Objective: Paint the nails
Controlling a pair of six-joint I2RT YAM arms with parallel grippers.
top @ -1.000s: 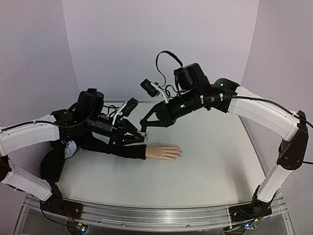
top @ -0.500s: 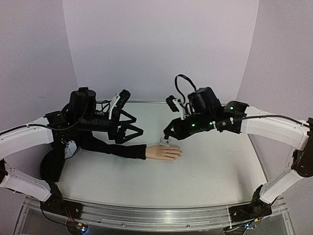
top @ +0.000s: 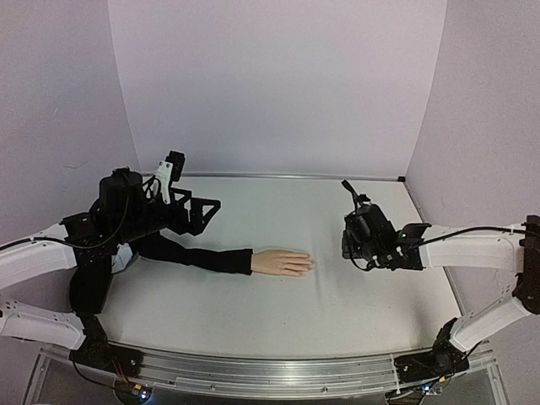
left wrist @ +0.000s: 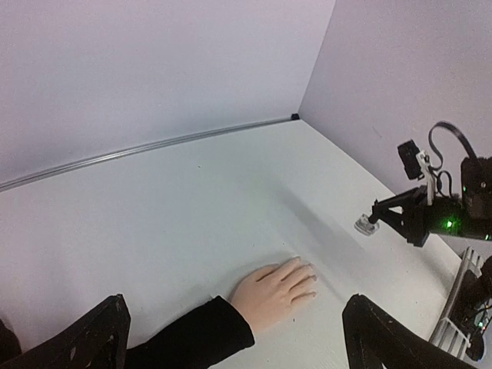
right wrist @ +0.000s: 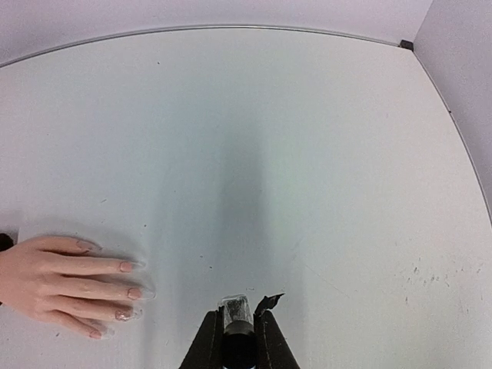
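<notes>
Table (top: 337,295) smooth matt; sleeve (top: 202,256) black cloth; nails (right wrist: 134,293) glossy.

Light: bright, even, diffuse; walls faintly lilac.
Shadows: soft; a vague grey band on the worktop (right wrist: 238,192), centre to 6 o'clock, right wrist view.
Distortion: the far worktop edge bows at 12 o'clock there.
Focus: crisp in every view.

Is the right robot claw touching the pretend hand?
Apart. The top view shows bare table between the right gripper, which holds a small bottle, and the mannequin hand. The right wrist view shows the same gap.
</notes>
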